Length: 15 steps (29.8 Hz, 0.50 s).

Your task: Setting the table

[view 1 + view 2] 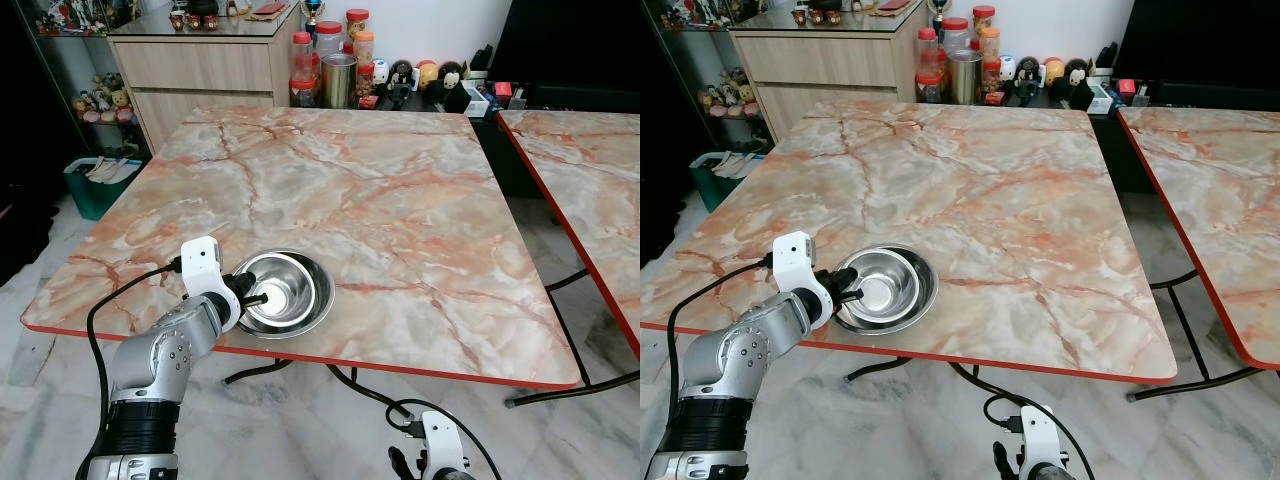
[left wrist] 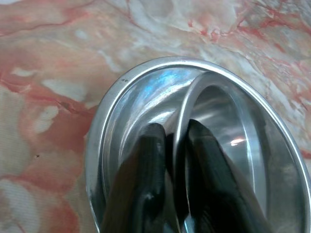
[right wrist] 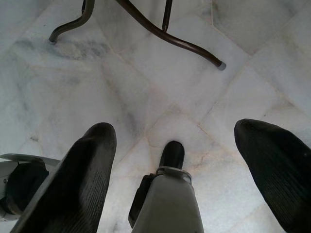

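On the marbled bench point(image 1: 400, 200), near its front-left edge, sit 2 nested steel bowls point(image 1: 295, 285), the inner one's near rim pinched by the left gripper point(image 1: 256, 297) between its 2 fingers point(image 2: 146, 184), closed with 1 inside and 1 outside, while the right gripper point(image 3: 184, 145) hangs over the floor point(image 3: 146, 73), fingers spread wide and holding nothing.

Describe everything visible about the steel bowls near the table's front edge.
The steel bowls are round, shiny and reflective, with wide flat rims and an empty, mirror-like inside. They sit upright on the marble-patterned table, close to the table's red front edge on the robot's left side. The left gripper has its jaws shut on the inner bowl's near rim, one black finger inside and one outside. They are two bowls, a smaller one nested inside a larger one.
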### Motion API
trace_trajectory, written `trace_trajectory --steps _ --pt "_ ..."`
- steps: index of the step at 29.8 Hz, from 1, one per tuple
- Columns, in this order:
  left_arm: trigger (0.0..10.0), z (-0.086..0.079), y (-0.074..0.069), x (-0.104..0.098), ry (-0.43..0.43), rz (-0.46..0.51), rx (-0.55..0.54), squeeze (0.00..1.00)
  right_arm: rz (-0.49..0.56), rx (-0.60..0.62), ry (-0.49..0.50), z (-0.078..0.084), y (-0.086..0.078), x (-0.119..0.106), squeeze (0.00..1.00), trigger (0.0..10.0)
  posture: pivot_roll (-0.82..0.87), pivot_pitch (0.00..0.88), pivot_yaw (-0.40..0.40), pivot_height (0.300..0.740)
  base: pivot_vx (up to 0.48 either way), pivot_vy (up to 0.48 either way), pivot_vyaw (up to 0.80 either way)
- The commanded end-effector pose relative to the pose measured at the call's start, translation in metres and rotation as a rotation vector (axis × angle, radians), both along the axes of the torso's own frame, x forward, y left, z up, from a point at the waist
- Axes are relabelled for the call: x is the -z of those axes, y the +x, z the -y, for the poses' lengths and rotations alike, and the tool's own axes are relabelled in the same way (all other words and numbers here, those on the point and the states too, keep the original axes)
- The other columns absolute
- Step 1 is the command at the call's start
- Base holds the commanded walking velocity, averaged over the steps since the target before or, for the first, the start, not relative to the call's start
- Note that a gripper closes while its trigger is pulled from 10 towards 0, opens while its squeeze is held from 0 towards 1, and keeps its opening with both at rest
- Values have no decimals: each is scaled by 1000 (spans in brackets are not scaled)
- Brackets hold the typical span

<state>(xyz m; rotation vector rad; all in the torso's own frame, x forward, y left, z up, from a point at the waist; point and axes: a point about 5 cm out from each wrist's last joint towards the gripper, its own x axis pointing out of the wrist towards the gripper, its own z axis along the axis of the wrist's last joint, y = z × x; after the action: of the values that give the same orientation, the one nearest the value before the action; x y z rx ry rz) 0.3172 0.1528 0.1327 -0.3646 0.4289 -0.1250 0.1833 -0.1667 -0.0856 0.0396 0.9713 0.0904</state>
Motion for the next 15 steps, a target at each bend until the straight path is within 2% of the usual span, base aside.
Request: trace_trajectory --steps 1,5,6,7,8,13,15 --pt "10000 -1 1 -3 24 3 3 1000 -5 5 0 1 0 0 0 10000 82 0 1 740 0 0 0" --pt "10000 0 1 -4 35 8 13 992 -5 4 1 1 0 0 0 10000 82 0 1 740 0 0 0" --pt "10000 1 1 -3 41 9 19 290 -5 5 2 1 0 0 0 10000 82 0 1 740 0 0 0" --pt "10000 1 0 -4 42 10 20 290 -5 5 2 1 0 0 0 10000 83 0 2 740 0 0 0" --pt "10000 1 1 -4 45 11 19 0 -5 5 2 1 0 0 0 10000 83 0 2 740 0 0 0" --pt "10000 1 1 -6 67 20 23 0 -5 5 2 0 0 0 0 10000 84 0 1 740 0 0 0" --pt "10000 -1 3 -7 139 32 32 0 -5 6 2 0 0 0 0 10000 86 0 1 740 0 0 0"
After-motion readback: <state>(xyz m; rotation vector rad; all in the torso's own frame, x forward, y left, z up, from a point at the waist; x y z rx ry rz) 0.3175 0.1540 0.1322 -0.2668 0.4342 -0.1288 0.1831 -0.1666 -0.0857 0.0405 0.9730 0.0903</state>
